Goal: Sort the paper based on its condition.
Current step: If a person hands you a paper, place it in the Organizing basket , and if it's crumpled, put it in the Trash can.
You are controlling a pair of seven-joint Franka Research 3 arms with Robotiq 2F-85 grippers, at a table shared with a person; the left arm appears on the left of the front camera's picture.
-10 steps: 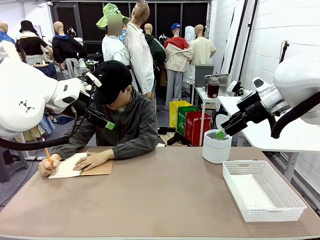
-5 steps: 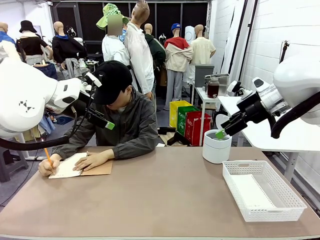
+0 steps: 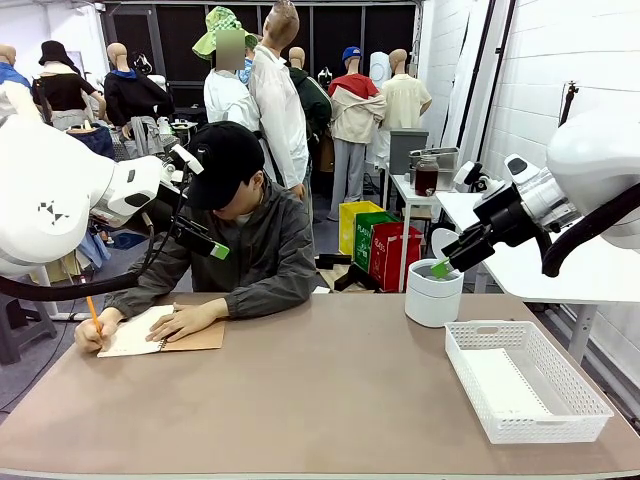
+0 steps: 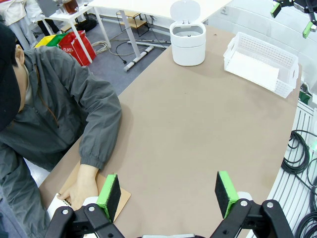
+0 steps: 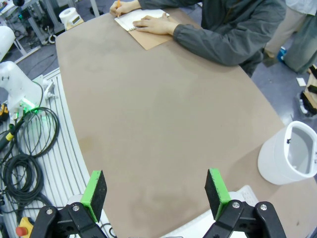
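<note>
One flat white paper (image 3: 497, 385) lies in basket (image 3: 575, 418).

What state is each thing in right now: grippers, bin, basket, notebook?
left gripper: open, empty, raised above the table.
right gripper: open, empty, raised above the table.
white bin: lid up, standing at the table's far edge.
white mesh basket: upright, a white sheet lying flat inside.
notebook: open on the table; the person's hand rests on it.
pencil: held over the page.
</note>
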